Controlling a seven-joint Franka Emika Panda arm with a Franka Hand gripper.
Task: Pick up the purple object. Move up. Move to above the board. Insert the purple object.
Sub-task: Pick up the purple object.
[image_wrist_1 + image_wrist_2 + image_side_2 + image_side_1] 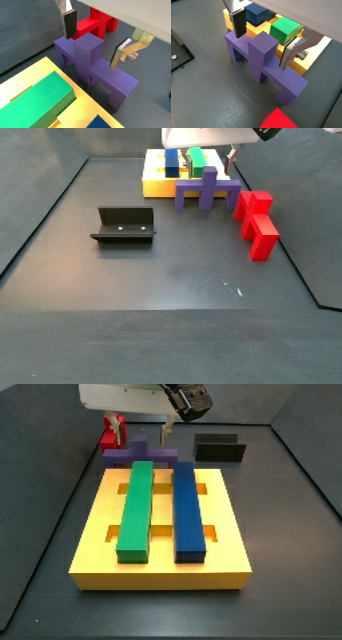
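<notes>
Claw: the claw point(93, 42) is low over the purple object point(93, 65), fingers spread, one silver plate point(69, 22) at the crossbar's outer end and the other point(123, 54) on the far side of the raised middle bar. Both wrist views show gaps between pads and block, so released, gripping nothing. In a side view the claw point(166, 431) hangs from the arm just behind the board's far edge.

Purple object: stands on the worktop point(187, 268) with prongs down like legs and the longer middle bar standing upright through the crossbar point(261, 55). In a side view it sits just beside the short end of the board point(207, 191); touching or a hair apart, cannot tell.

Board: yellow slab point(100, 534) flat on the worktop. A green bar point(136, 506) and a dark-blue bar point(187, 506) lie side by side across its slots. Open yellow slots show between and beside them.

Red block: red piece point(255, 223) on the worktop, near the purple object on the side away from the board, apart from it.

Fixture: dark L-shaped bracket point(123, 226) on its base plate, well apart from the board and the claw.
</notes>
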